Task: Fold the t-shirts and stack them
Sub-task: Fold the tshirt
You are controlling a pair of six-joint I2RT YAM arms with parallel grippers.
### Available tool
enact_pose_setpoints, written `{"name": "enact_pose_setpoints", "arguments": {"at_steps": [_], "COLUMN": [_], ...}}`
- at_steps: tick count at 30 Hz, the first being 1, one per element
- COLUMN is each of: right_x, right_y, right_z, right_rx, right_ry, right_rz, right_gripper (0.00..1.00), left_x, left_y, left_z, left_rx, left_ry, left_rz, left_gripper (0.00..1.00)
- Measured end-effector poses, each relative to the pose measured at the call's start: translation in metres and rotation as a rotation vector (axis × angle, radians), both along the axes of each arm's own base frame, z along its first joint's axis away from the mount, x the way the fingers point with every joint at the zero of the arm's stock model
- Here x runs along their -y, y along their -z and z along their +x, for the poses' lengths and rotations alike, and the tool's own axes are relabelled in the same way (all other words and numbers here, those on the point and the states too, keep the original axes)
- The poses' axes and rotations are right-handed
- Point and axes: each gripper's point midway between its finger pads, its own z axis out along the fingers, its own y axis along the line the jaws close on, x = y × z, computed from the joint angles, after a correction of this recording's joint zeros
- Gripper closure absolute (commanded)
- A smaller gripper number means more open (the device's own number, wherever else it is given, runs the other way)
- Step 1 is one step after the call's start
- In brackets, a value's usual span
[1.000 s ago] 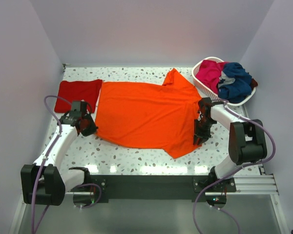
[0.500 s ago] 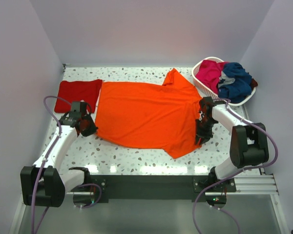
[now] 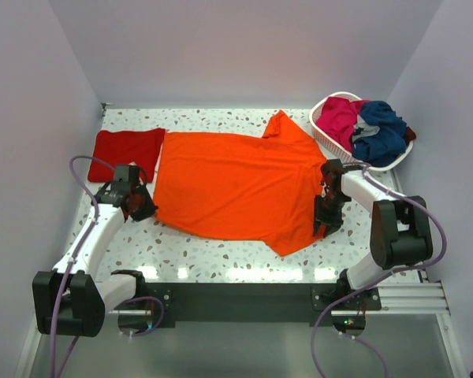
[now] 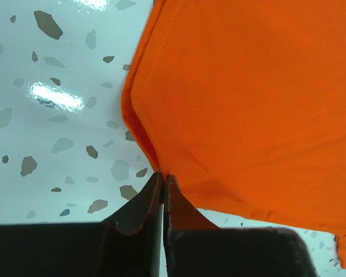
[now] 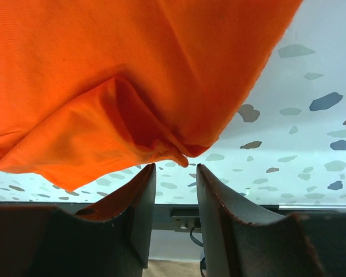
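Four t-shirts are in view with two tools at work on one of them. A single orange t-shirt (image 3: 229, 185) lies spread across the speckled surface (image 3: 221, 253), spanning the gap between the two tools. The left tool (image 4: 162, 175) has its fingers pressed together, pinching the shirt's near-left corner, where the cloth rises in a small ridge to the fingertips. The right tool (image 5: 175, 167) stands with its fingers apart at the shirt's near-right edge. A crumpled point of orange cloth hangs just beyond the gap, gripped by neither finger. One red t-shirt (image 3: 128, 146), folded into a flat rectangle, rests beyond the left tool and slightly to its left, touching the orange shirt's far-left edge. Beyond the right tool and to its right sits one white basket (image 3: 325, 140) holding a magenta t-shirt (image 3: 339, 116) and a navy t-shirt (image 3: 382, 126), both bunched.
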Motion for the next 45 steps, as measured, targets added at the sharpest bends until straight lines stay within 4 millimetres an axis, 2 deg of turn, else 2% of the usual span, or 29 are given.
{"name": "enact_pose_setpoints", "arguments": {"at_steps": [4, 12, 21, 25, 29, 33, 41, 45], "right_x": [0.001, -0.001, -0.001, -0.001, -0.001, -0.001, -0.003, -0.004], "right_y": [0.008, 0.018, 0.019, 0.019, 0.018, 0.012, -0.023, -0.031], "right_z": [-0.004, 0.002, 0.005, 0.005, 0.004, 0.004, 0.023, 0.024], "right_rx": [-0.028, -0.028, -0.016, -0.016, -0.019, -0.023, 0.062, 0.078], "right_ry": [0.002, 0.005, 0.004, 0.003, 0.004, 0.004, 0.001, 0.000], "right_rz": [-0.003, 0.005, 0.006, 0.006, 0.006, 0.006, 0.018, 0.026], "right_gripper": [0.62, 0.66, 0.80, 0.92, 0.96, 0.98, 0.98, 1.00], "left_x": [0.000, 0.000, 0.000, 0.000, 0.000, 0.000, 0.000, 0.000], "left_y": [0.000, 0.000, 0.000, 0.000, 0.000, 0.000, 0.000, 0.002], "left_z": [0.000, 0.000, 0.000, 0.000, 0.000, 0.000, 0.000, 0.000], "left_rx": [0.000, 0.000, 0.000, 0.000, 0.000, 0.000, 0.000, -0.007], "left_ry": [0.000, 0.000, 0.000, 0.000, 0.000, 0.000, 0.000, 0.001], "left_rz": [0.000, 0.000, 0.000, 0.000, 0.000, 0.000, 0.000, 0.001], "left_gripper": [1.00, 1.00, 1.00, 1.00, 1.00, 1.00, 1.00, 1.00]}}
